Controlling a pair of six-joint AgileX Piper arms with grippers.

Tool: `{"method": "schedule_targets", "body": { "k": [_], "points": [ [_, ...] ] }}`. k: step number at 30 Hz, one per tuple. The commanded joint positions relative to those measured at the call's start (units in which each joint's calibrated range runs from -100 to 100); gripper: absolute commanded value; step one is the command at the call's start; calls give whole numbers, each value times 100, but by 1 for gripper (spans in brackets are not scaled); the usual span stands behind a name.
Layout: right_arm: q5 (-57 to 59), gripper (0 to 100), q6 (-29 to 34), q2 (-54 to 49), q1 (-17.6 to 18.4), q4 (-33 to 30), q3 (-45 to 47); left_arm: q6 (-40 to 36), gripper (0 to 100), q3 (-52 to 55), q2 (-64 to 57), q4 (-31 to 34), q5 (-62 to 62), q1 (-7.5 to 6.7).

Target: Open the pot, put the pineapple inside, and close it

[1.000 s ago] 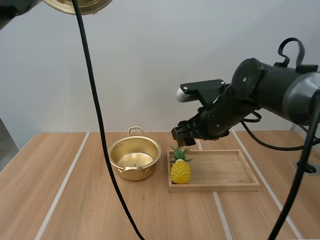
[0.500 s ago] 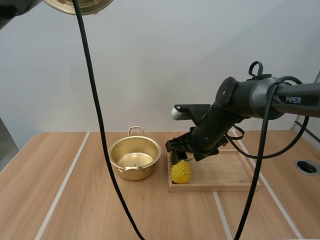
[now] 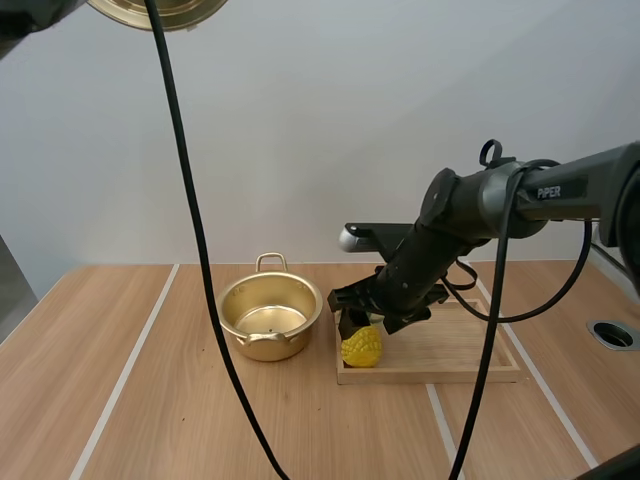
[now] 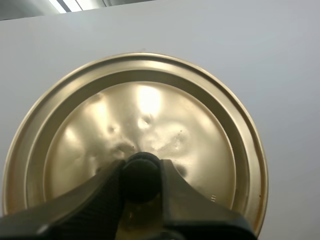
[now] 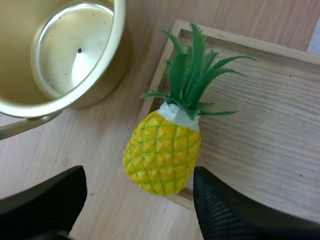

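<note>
Golden and open, the pot [image 3: 270, 318] stands on the wooden surface [image 3: 120, 400], just to the left of a wooden tray [image 3: 470, 350]. Its lid [image 3: 155, 8] hangs high above the surface, far from the pot, at the left arm. In the left wrist view the left fingers [image 4: 100, 195] are closed on the lid's black knob [image 4: 141, 167], one on each side, with the lid's [image 4: 135, 115] dented gold top facing the camera.

The yellow pineapple [image 3: 361, 346] sits at the tray's front left corner, the one nearest the pot. In the right wrist view its green leaves point away over the tray floor [image 5: 270, 125] and its body [image 5: 162, 152] reaches the tray's edge. The right fingers [image 5: 230, 210] are spread wide, one on each side of the fruit's body, with a gap showing between the left one of them and the fruit, so they grip nothing. From the high view the right fingers [image 3: 352, 318] are low over the pineapple, hiding its leaves.
</note>
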Motion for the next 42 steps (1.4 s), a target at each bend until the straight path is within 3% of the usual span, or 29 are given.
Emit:
{"method": "schedule_targets", "body": {
  "k": [1,42],
  "points": [
    [-101,100,-78,96,11,93,17,-59,0,-32,-38,-88,-121,6],
    [-1365,100,-585,1556,72,485,17,-59,0,-32,-38,-88,-121,6]
  ]
}}
